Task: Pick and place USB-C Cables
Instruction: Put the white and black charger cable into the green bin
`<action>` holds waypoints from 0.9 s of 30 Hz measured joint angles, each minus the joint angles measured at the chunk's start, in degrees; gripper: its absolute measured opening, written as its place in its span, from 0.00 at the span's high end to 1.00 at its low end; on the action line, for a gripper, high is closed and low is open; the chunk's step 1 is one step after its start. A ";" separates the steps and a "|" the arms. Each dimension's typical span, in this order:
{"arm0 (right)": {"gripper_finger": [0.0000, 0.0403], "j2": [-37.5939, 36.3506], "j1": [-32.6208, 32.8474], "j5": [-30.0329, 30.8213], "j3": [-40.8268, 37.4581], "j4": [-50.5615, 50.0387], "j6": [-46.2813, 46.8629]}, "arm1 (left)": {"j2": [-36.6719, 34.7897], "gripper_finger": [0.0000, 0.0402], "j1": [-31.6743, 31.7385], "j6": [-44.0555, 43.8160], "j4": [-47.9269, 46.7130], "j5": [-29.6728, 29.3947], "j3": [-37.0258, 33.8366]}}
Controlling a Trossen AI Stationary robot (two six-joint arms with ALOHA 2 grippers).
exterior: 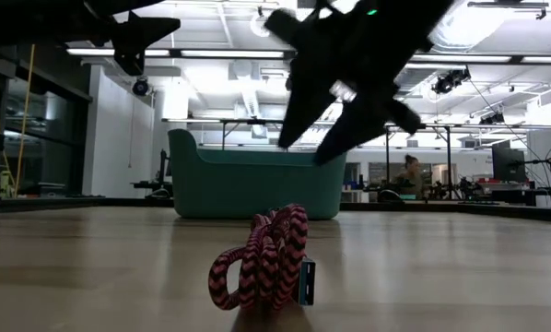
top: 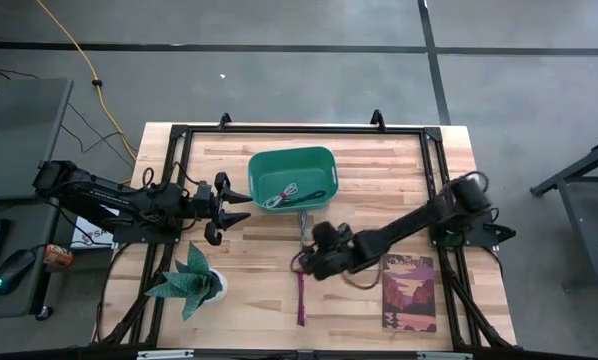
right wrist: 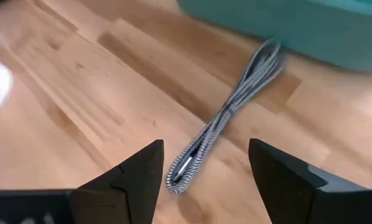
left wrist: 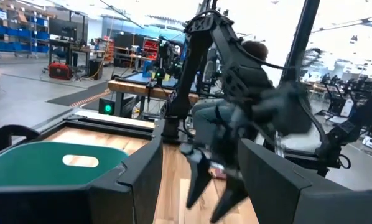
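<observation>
Right now my right claw (top: 307, 262) hangs above the middle of the tabletop (top: 259, 290), fingers (right wrist: 136, 177) spread wide and empty, with the grey cable (right wrist: 226, 121) lying flat on the wood between them and just short of the green bin (top: 292, 180). That bin sits toward the far edge and holds a white-and-red cable (top: 279, 197) and a green cable (top: 314, 195). Nearer the front edge, the maroon cable (top: 301, 295) lies stretched out, its far end close to my claw. My left claw (top: 241, 207) waits beside the bin toward the left edge, fingers parted and holding nothing. A potted green plant (top: 189, 280) stands near the front left corner, and a picture book (top: 409, 292) lies near the front right.
</observation>
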 joint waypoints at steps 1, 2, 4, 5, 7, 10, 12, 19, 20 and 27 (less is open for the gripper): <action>0.44 1.95 -0.18 -0.14 2.00 -1.42 1.09 | -0.02 0.53 0.00 -0.03 -0.15 0.00 0.00; 0.44 3.80 -0.43 0.10 4.01 -2.56 1.95 | -0.02 0.53 0.00 -0.17 -0.55 0.01 0.00; 0.44 7.45 -0.99 1.08 7.87 -5.68 3.31 | -0.01 0.53 0.00 -1.28 -1.21 0.03 0.00; 0.44 9.27 -1.24 1.42 9.80 -7.07 3.44 | -0.02 0.53 0.00 -1.91 -1.36 0.03 0.00; 0.44 12.45 -1.64 2.40 13.54 -9.22 3.40 | -0.02 0.53 0.00 -2.50 -1.87 0.05 0.00; 0.44 16.41 -2.13 3.85 18.79 -13.55 3.44 | 0.01 0.53 0.00 -2.16 -2.47 0.05 0.00; 0.44 18.97 -2.17 5.51 21.73 -17.70 4.61 | 0.00 0.53 0.00 -2.11 -2.43 0.05 0.00; 0.44 24.06 -2.25 7.62 25.66 -23.21 9.15 | -0.02 0.53 0.00 -2.01 -2.01 -0.01 0.00; 0.44 24.40 -2.28 7.65 25.67 -22.82 9.80 | 0.01 0.53 0.00 -2.01 -2.01 -0.12 0.00; 0.44 26.04 -2.54 8.59 25.81 -22.71 13.70 | 0.01 0.53 0.00 -2.01 -2.06 -0.39 0.00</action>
